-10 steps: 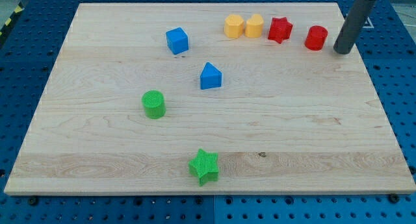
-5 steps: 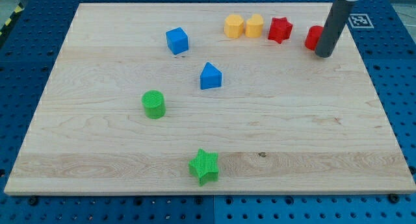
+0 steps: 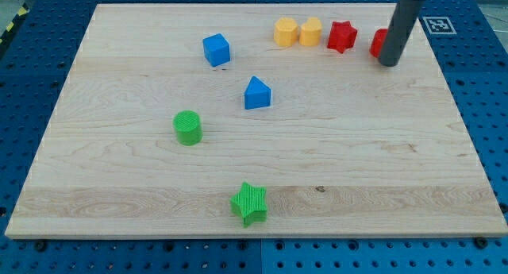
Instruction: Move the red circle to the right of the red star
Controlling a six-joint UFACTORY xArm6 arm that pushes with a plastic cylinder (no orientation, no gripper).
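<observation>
Tool tip point(image 3: 389, 64) touches red circle point(image 3: 378, 42), right of red star point(image 3: 342, 36).

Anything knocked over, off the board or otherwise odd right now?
Nothing stands out. All blocks sit flat on the board. My tip partly hides the red circle, which sits at the view's right of the red star.
</observation>
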